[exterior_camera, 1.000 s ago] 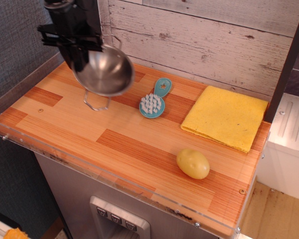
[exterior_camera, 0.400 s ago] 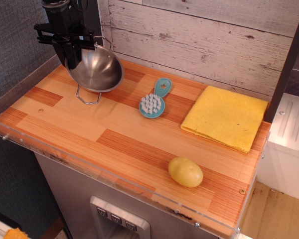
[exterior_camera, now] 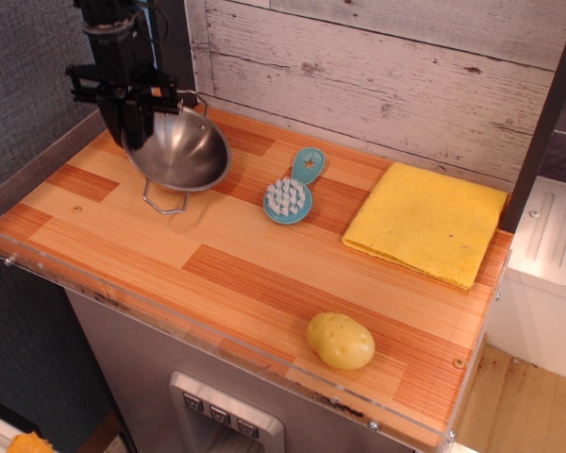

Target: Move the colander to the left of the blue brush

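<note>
The gripper (exterior_camera: 140, 102) pinches the thin rim of the colander (exterior_camera: 178, 151), a light, stiff, slippery steel bowl tilting left of the blue brush (exterior_camera: 291, 190).

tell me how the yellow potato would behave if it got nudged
The yellow potato looks rounded and smooth, so it would probably roll rather than slide. It lies near the front edge of the wooden counter, so a forward nudge might send it against the clear lip.

A play kitchen: wooden counter (exterior_camera: 264, 274) under a white plank wall (exterior_camera: 387, 75), yellow cloth (exterior_camera: 424, 222) and potato (exterior_camera: 341, 341) on the counter
</note>
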Robot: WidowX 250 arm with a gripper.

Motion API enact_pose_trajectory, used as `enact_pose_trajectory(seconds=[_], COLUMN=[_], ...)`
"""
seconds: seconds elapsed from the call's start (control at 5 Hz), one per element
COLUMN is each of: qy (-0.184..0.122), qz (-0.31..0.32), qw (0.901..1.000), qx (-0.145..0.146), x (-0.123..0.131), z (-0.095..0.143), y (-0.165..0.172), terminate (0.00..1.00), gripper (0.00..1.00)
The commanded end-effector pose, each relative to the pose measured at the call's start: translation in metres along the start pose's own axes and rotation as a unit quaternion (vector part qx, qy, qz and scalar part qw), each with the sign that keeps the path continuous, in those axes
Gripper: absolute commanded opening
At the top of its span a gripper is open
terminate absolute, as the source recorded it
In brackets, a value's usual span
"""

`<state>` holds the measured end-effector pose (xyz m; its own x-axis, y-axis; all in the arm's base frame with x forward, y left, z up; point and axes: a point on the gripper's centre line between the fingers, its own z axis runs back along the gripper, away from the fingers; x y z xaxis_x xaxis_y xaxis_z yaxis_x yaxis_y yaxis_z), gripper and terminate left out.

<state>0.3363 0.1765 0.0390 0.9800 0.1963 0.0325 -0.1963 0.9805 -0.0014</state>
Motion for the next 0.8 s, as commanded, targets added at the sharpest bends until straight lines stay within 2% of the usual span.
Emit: enact_pose_trajectory(seconds=[0.0, 0.4, 0.6], qy=[-0.021, -0.065, -0.078], qz=[-0.001, -0.036, -0.058], qw=[0.9997, 0.997, 0.9947], qx=[0.014, 0.024, 0.034], x=[-0.002, -0.006, -0.014], z=[0.034, 0.077, 0.095], y=[0.0, -0.024, -0.05], terminate=[0.0, 0.0, 0.0], gripper=[1.0, 1.0, 1.0])
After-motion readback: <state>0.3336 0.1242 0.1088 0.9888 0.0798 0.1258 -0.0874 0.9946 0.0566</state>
